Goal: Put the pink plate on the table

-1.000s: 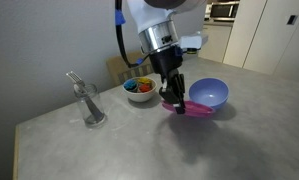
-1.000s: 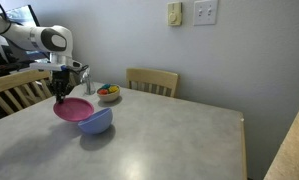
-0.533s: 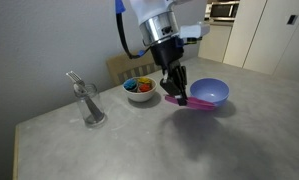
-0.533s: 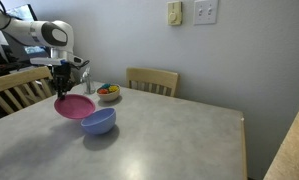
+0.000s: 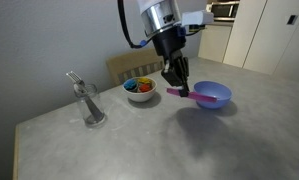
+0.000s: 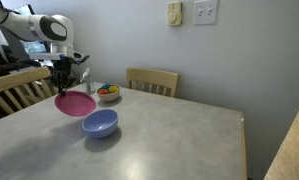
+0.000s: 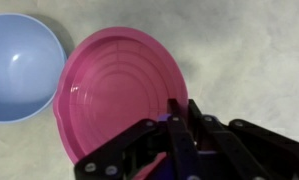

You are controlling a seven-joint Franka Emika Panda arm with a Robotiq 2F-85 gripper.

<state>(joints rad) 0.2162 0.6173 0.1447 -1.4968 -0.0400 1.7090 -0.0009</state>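
We see the hand [image 6: 61, 88] closed narrow on the near rim of the pink plate [image 6: 75, 102], one finger inside the rim and one outside in the wrist view. The plate hangs in the air above the tabletop [image 6: 169, 140], roughly level, touching nothing but the hand. From the wrist, the pink plate [image 7: 119, 95] shows its ringed pink floor and raised rim. Just beside it sits the blue bowl [image 7: 19, 65], whose inside is plain smooth blue. In both exterior views the blue bowl [image 5: 214, 95] rests on the tabletop, lower than the plate. Behind it stands a small white bowl [image 5: 140, 90] holding colourful pieces – orange, green and blue among them. Well apart, near the tabletop's edge, a clear glass [image 5: 89, 105] carries a pale utensil leaning inside it.
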